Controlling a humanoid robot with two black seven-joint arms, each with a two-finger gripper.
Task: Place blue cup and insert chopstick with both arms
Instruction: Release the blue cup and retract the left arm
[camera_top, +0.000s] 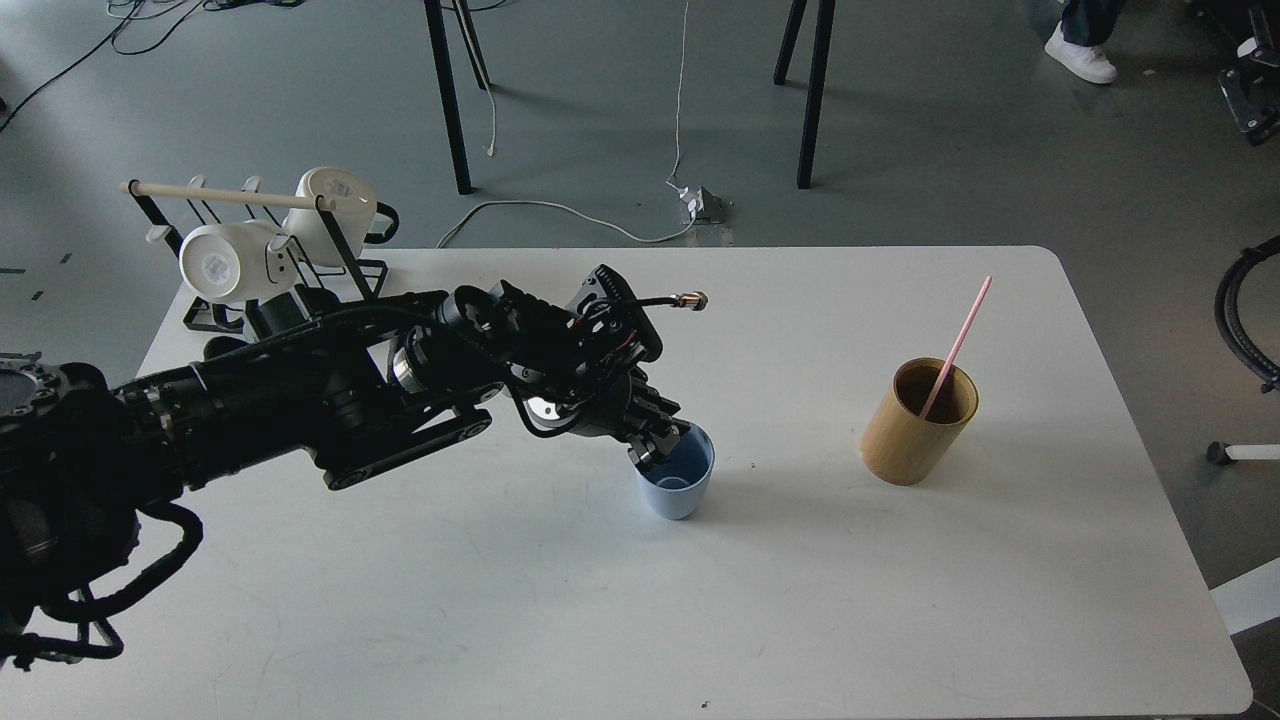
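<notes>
The pale blue cup (680, 482) stands upright on the white table (700, 620), near its middle. My left gripper (657, 443) is shut on the cup's left rim, one finger inside and one outside. The pink chopstick (956, 345) leans in the tan bamboo holder (915, 425) to the right of the cup, its top sticking out up and to the right. My left arm reaches in from the left edge. My right arm shows in part at the right edge; its gripper is out of view.
A black wire rack (300, 270) with a pale wooden rod and two white mugs (225, 262) stands at the table's back left corner. Table legs and cables are on the floor behind.
</notes>
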